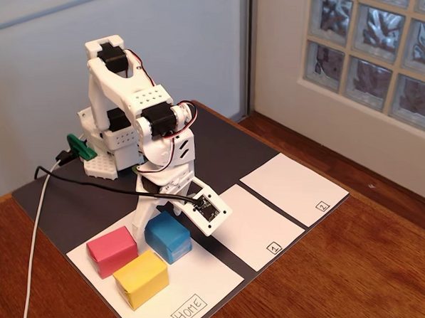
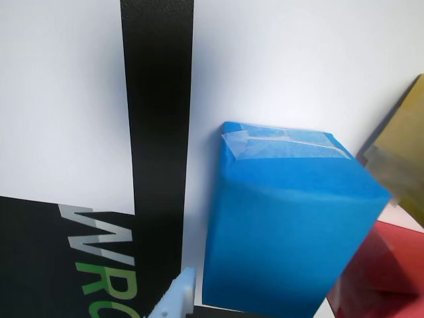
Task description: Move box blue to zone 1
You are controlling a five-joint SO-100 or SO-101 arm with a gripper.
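Nearest me, the blue paper-wrapped cuboid box (image 1: 168, 236) sits on the white Home paper panel (image 1: 199, 279), white two-finger gripper (image 1: 155, 214) above it (open); beyond, white panel marked 1 (image 1: 255, 229)

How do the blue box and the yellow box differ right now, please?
The blue box lies at the back of the Home panel, directly under the gripper; the yellow box lies nearer the front edge, clear of the arm. Blue is nearest zone 1; yellow sits farther away. Both look the same size, paper-wrapped and resting flat.
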